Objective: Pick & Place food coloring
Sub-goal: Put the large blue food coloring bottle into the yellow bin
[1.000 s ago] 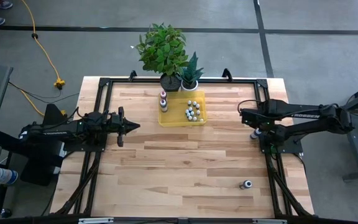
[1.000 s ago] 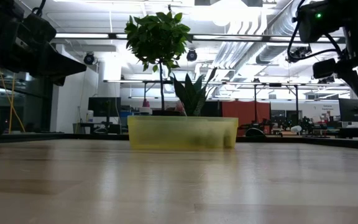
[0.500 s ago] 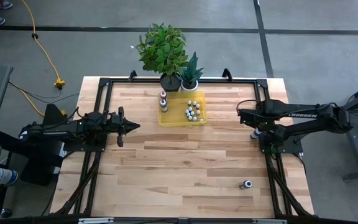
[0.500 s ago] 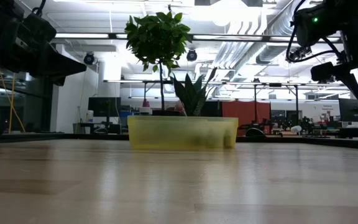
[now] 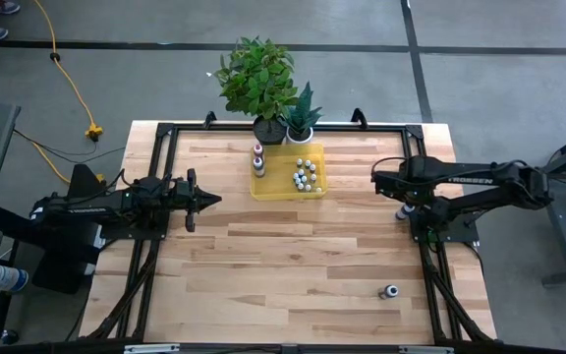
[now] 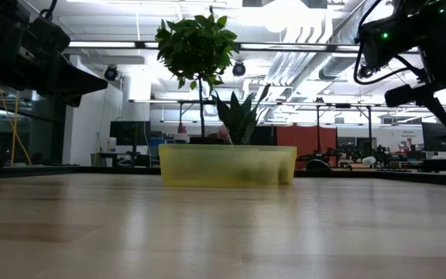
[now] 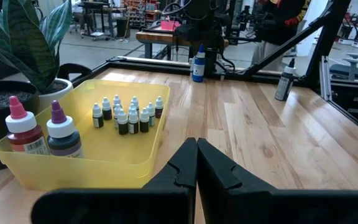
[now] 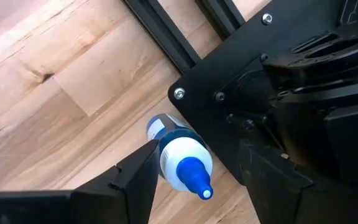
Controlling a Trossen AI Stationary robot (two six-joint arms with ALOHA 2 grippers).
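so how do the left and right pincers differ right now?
Left pincer is shut and empty, over the table's left side; right pincer is open, fingers either side of the blue-capped bottle at the right edge. Left points level toward the yellow tray; right points down. Both are dark and two-fingered.

**Colours on the wooden table**

The table (image 5: 293,246) is pale blond wood in plank strips, with a black metal frame (image 5: 165,133) around its edges. Both robot arms are black. Far centre sits a translucent yellow tray (image 7: 145,152). Inside it stand small bottles (image 7: 126,115) with whitish caps and dark bodies. Beside them are a red bottle (image 7: 23,132) with a pink cap and a dark bottle (image 7: 63,134) with a purple cap. Behind the tray, a bushy green plant (image 5: 255,77) grows in a black pot, next to a blue-green spiky plant (image 5: 303,106) in a white pot. At the right edge stands a blue bottle (image 8: 179,155) with a white collar and blue tip. The floor is grey, crossed by a yellow cable (image 5: 67,74).
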